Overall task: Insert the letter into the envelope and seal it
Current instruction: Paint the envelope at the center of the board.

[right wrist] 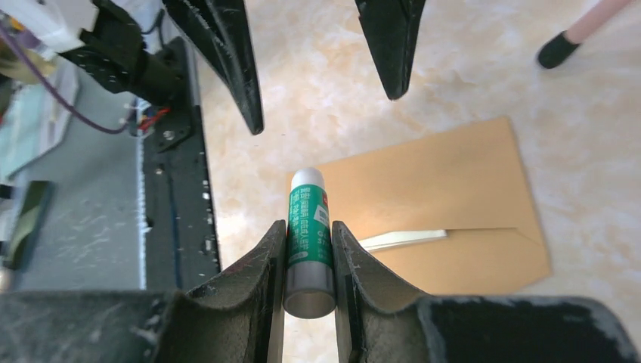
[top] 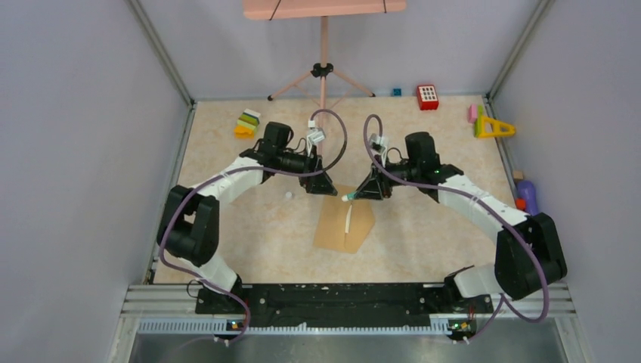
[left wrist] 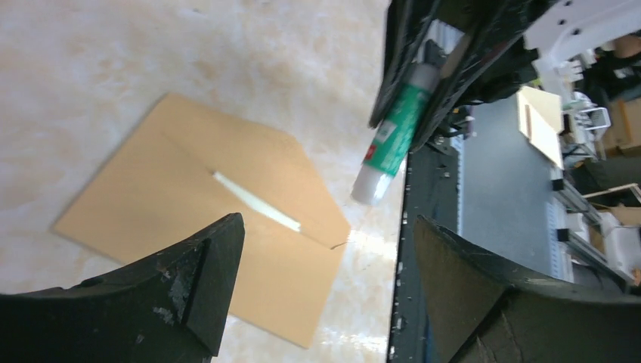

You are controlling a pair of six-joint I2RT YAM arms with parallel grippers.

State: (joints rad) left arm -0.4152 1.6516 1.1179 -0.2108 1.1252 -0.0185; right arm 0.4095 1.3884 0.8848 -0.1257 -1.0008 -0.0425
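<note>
Envelope (left wrist: pixel 189 174) lies flat on the desk (top: pixel 249 227), flap unfolded. Letter (left wrist: pixel 257 200) sits inside it, showing only as a pale strip at the mouth. Right gripper (right wrist: pixel 308 236) is over the envelope's far edge, jaws clamped on a green glue stick (right wrist: pixel 308 198). Left gripper (left wrist: pixel 329 221) is alongside, jaws wide apart and empty.

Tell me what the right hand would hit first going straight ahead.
Likely the left hand, hanging open just ahead of the glue stick the right hand grips; it might slip through the gap. Depth unclear.
</note>
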